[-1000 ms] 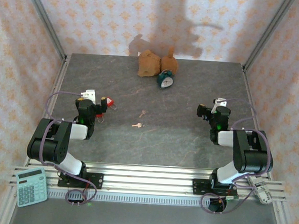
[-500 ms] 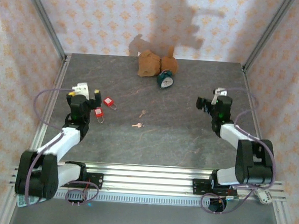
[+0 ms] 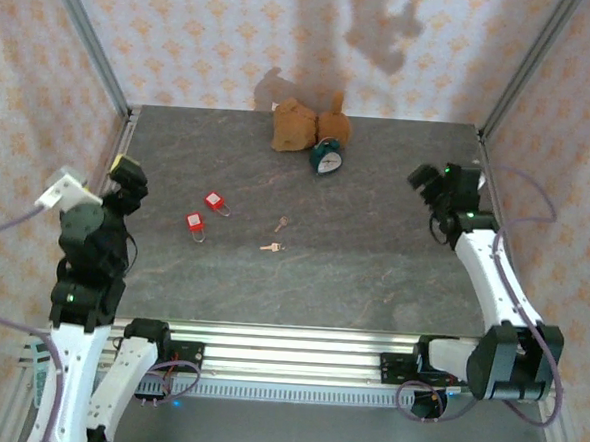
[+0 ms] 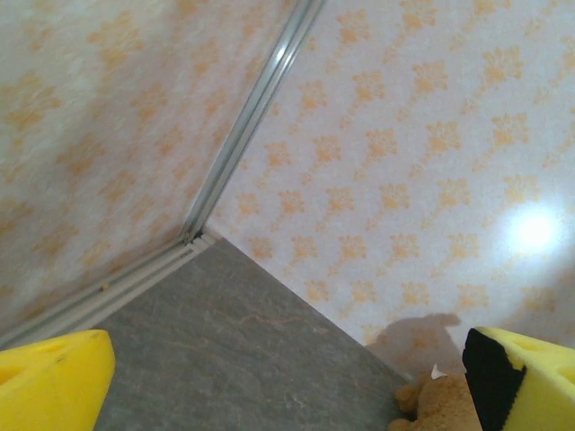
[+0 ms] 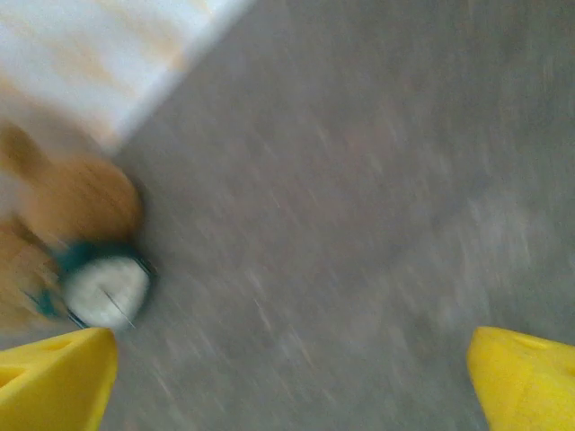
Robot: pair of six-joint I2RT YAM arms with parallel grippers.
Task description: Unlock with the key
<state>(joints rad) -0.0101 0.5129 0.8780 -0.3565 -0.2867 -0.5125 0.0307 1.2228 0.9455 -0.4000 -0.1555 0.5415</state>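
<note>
Nothing is in hand yet, so we judge the step to be the first reach: one arm to a key, the other to a lock. Our left gripper (image 3: pixel 128 172) hangs high over the left edge of the table (image 3: pixel 372 266), its yellow-tipped jaws spread wide and empty, its camera facing the back corner of the wall (image 4: pixel 404 135). Our right gripper (image 3: pixel 430 179) sits near the table's right rear, likewise wide and empty, with a blurred view toward the alarm clock (image 5: pixel 103 292) and the teddy bear (image 5: pixel 76 202). What we need lies left of centre: the nearer padlock (image 3: pixel 196 223) and the farther padlock (image 3: pixel 214 202), both red, close together but apart. To their right are the farther key (image 3: pixel 281 223) and the nearer key (image 3: pixel 269 247), flat on the grey surface. We cannot tell which key fits which lock. To do this well, we think the left arm should come down on a padlock body, leaving the keyhole end free, while the right crosses to a key. The keys are thin and lie flat, so we would straddle the bow with the fingers, close gently and check the grip before lifting; a scrape could push the key away.
</note>
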